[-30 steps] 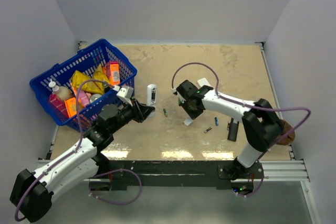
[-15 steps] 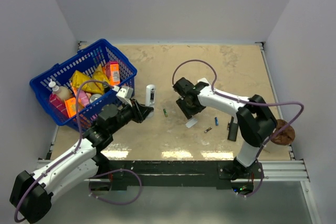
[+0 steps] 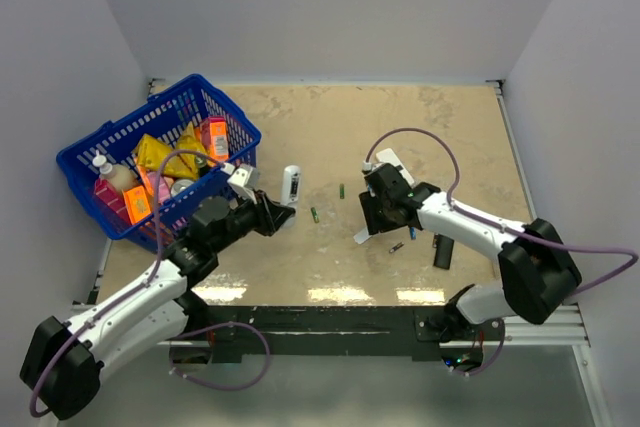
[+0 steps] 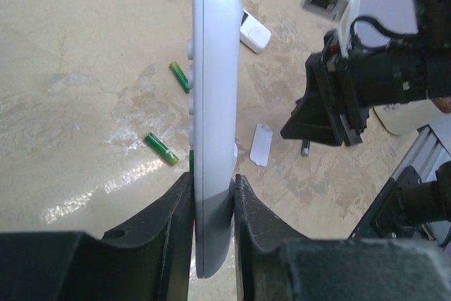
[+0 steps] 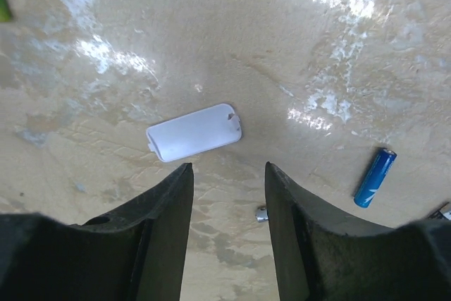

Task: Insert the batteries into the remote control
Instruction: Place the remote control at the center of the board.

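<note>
Looking from above, my left gripper (image 3: 279,215) clamps the remote control (image 3: 290,183), batteries (image 3: 314,214) loose nearby. Left wrist: held at one end, it may pivot. Right wrist: my right gripper (image 5: 227,170) gapes near the cover (image 5: 194,132); a nudge could roll the blue battery (image 5: 374,177).

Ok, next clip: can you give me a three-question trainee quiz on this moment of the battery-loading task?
1. True or false: the left claw is shut on the remote control, which it holds on edge.
2. What lies flat just beyond the fingers of the open right claw? A) the white battery cover B) a screwdriver C) a coin
3. Fill in: in the right wrist view, the battery to the right of the claw is ___ in colour.

Key: 1 true; 2 A; 3 blue.
</note>
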`<action>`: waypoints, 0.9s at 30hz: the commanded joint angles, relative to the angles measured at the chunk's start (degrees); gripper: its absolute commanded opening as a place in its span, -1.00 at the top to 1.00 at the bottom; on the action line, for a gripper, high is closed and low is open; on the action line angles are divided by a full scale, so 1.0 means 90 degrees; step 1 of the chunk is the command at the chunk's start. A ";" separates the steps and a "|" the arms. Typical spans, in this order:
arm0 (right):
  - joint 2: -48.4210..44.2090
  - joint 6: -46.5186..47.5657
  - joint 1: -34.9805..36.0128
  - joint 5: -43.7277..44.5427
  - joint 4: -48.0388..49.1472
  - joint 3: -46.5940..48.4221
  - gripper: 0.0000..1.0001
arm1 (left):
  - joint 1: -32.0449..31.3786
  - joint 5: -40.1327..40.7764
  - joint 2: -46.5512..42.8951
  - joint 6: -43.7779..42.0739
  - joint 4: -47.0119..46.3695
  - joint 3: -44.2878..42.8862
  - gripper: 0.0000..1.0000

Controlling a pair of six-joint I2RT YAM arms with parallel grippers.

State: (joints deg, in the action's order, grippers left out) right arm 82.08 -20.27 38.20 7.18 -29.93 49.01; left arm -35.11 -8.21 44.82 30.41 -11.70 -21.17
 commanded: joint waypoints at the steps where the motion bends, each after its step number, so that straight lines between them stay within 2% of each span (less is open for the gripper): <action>1: -0.0846 -0.0482 -0.0054 -0.0027 0.1030 -0.0075 0.05 | 0.0015 -0.0815 0.0420 -0.0225 -0.0388 -0.0343 1.00; 5: -0.1588 -0.0531 -0.0055 0.0373 0.1323 -0.0192 0.05 | -0.0024 -0.1781 0.0927 0.0009 -0.0662 -0.0285 1.00; 11: -0.2586 -0.0453 -0.0055 0.0413 0.1646 -0.0514 -0.03 | -0.0600 -0.1775 0.2021 0.0780 -0.0915 -0.0324 1.00; 14: -0.3016 -0.0540 -0.0054 0.0628 0.1705 -0.0690 -0.22 | -0.0815 -0.1880 0.2597 0.1316 -0.1159 -0.0441 1.00; 15: -0.3172 -0.0531 -0.0054 0.0638 0.1647 -0.0671 -0.38 | -0.0873 -0.1958 0.2917 0.1492 -0.1189 -0.0489 1.00; 18: -0.3378 -0.0492 -0.0055 0.0579 0.1510 -0.0593 -0.51 | -0.1204 -0.1911 0.3242 0.1962 -0.1229 -0.0607 1.00; 27: -0.4071 -0.0355 -0.0054 0.0228 0.1187 -0.0846 -0.48 | -0.1596 -0.1559 0.3740 0.2743 -0.1170 -0.0548 1.00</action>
State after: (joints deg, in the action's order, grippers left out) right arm 47.79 -24.01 37.80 10.70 -18.52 43.22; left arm -47.97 -23.35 76.60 49.50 -18.81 -24.27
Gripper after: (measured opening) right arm 0.749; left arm 0.280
